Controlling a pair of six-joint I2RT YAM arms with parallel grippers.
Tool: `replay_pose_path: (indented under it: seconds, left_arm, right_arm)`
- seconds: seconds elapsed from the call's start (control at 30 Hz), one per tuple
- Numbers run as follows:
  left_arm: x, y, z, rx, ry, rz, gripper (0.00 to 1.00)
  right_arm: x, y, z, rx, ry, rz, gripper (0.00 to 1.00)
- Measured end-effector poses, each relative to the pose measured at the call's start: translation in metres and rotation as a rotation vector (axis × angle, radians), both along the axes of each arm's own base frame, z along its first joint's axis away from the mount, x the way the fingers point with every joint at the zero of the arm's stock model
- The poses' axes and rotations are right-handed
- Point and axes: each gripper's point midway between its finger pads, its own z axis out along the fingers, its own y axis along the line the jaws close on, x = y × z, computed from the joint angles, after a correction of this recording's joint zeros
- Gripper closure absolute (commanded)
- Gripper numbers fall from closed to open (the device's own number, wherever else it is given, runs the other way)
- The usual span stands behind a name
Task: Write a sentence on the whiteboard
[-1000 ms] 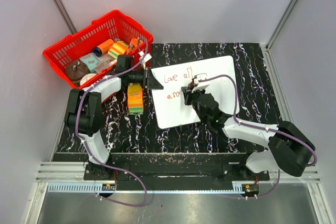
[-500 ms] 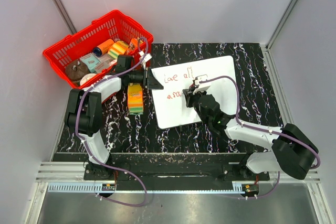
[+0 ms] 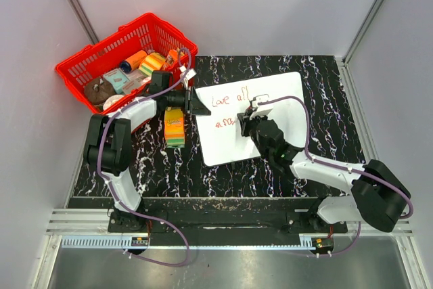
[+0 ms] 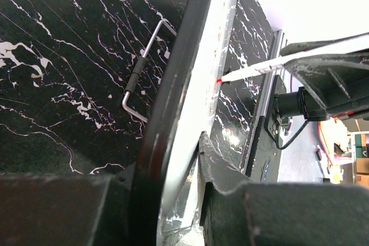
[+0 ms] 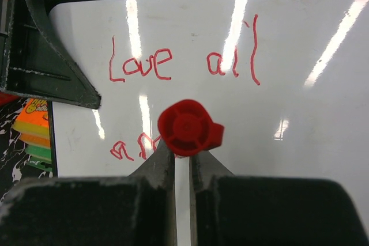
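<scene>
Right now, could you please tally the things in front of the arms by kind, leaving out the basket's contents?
Whiteboard: 1
Pen: 1
Basket: 1
Striped pad stack: 1
Metal handle: 1
Total: 5

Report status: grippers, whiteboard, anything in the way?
Both shut: left gripper on the whiteboard edge, right gripper on the marker. The sentence reads "Love all", second line begun. Colourful stack beside board, off it.
</scene>
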Motion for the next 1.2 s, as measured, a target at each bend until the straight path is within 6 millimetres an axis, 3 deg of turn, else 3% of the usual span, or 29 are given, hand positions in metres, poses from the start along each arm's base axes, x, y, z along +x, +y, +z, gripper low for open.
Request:
replay_pose_path:
  seconds: [0.37, 1.2]
  left_arm:
    - [0.000, -0.001, 0.000, 0.002, 0.002, 0.000, 1.00]
    - [0.001, -0.001, -0.001, 0.011, -0.004, 0.003, 1.00]
  right_arm:
    - [0.018, -0.012, 0.014, 0.014, -0.020, -0.056, 1.00]
    - [0.004, -0.012, -0.002, 0.011, 0.033, -0.007, 1.00]
